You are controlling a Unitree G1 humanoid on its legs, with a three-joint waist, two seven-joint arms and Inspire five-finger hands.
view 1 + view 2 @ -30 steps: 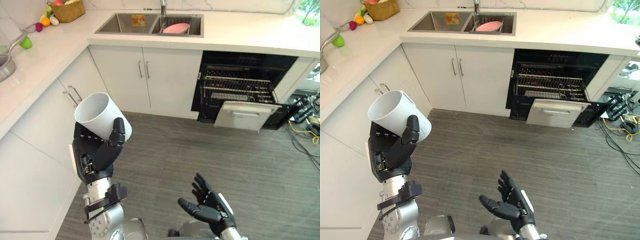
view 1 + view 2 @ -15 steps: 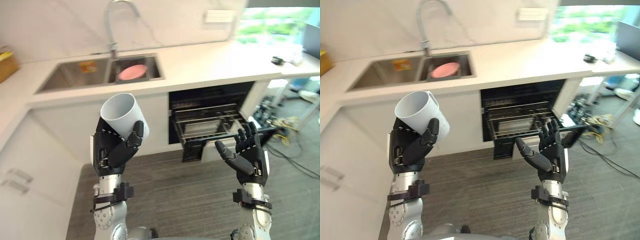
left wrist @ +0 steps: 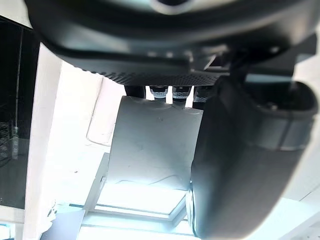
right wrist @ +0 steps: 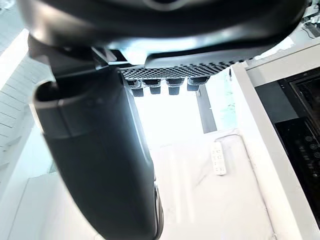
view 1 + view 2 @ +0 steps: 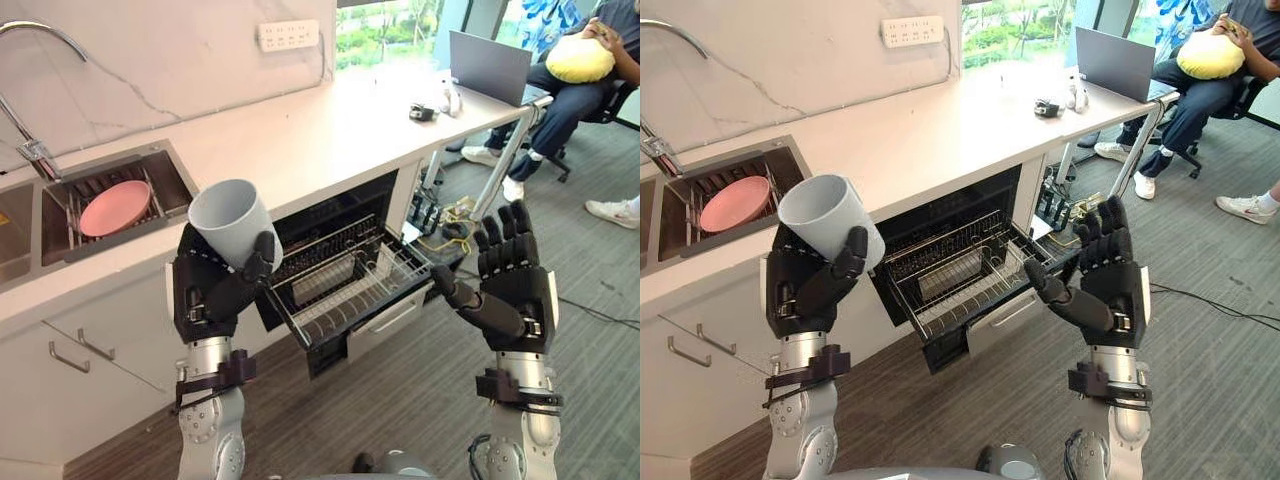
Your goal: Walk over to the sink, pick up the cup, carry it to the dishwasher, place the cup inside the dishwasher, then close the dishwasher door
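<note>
I am in the carry step. The dark left robot hand (image 5: 212,292) is raised in front of me, fingers and thumb curled round the lower part of the plain white cylindrical cup (image 5: 232,221). The cup sits tilted with its open mouth up towards my head camera, and the left wrist view shows its pale wall pressed between thumb and fingers. The dark right robot hand (image 5: 514,288) is held up at about the same height, fingers straight and spread, holding nothing. Ahead and below, under the long white stone worktop (image 5: 300,125), the dark built-in dishwasher (image 5: 330,225) stands open. Its wire metal rack (image 5: 345,290) is pulled out above the lowered white door (image 5: 385,320), and the rack looks bare as far as I can make out. The steel sink (image 5: 60,215), with a round pink plate (image 5: 113,207) in it, lies off to my left, well apart from the cup, so I judge the pick-up done and the placing not yet begun. (A seated person (image 5: 585,70) and a grey laptop (image 5: 488,66) are at the far right, clear of my line to the rack.) The next move, as I read it, is to bring the left arm forward and down until the cup hangs over the rack. I would then settle it among the wires and loosen the fingers only once it rests. The free right robot hand can then deal with the door, though the rack will likely need pushing in first.
</note>
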